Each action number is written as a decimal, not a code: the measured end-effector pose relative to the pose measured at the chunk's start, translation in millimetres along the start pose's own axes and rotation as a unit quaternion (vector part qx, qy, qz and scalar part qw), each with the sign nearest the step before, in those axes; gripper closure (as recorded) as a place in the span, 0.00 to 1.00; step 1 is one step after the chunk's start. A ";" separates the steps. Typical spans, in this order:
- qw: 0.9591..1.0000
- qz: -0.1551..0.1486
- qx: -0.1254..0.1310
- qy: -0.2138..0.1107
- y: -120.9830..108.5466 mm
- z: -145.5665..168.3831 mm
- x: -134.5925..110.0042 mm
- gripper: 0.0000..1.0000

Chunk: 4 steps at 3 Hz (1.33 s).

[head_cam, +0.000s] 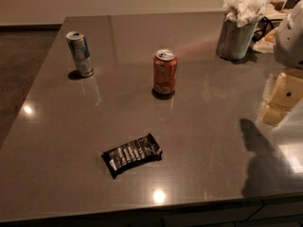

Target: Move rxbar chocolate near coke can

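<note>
Camera view: glossy grey-brown surface [213, 141] fills most of the frame, its near edge along the bottom. The rxbar chocolate [132, 154] lies flat on it in the near-centre, black wrapper with rows of white lettering facing up, long axis tilted so the right end sits a little farther back than the left. The coke can [164, 73] stands upright farther back, slightly right of the bar and well apart from it, silver top showing, bare surface between the two. A slimmer silver and blue can [80, 54] stands upright at the far left, well apart from both. At the far right a grey metal container [235, 38] holds crumpled white paper [246, 4] that rises above its rim. The gripper [283, 98] sits at the right edge of the frame, cream-coloured, above the surface, well to the right of the coke can and well away from the bar, touching neither; nothing seen in it, and whether the jaws are released or clenched cannot be told from here. A white part of the arm [289, 34] shows above it. A dark shadow [258, 160] falls on the surface below the gripper. Bright light spot [159, 196] reflects near the front edge; dark floor [23, 56] beyond the left edge
</note>
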State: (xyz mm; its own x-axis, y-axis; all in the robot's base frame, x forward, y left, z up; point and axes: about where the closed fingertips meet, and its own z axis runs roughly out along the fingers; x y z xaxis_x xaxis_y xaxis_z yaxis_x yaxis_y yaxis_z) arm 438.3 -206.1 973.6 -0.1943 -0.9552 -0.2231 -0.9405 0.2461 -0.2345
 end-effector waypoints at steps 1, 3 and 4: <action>0.999 -0.038 -0.016 -0.028 10.2 15.6 -29.5 0.00; 0.986 -0.139 -0.068 -0.070 50.5 70.6 -98.7 0.00; 0.978 -0.171 -0.090 -0.076 70.0 96.5 -116.9 0.00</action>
State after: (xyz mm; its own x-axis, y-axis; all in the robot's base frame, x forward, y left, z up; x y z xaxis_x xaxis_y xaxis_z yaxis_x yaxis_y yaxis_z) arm 422.1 -61.3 892.0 0.1710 -0.9376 -0.3028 -0.9797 -0.1292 -0.1532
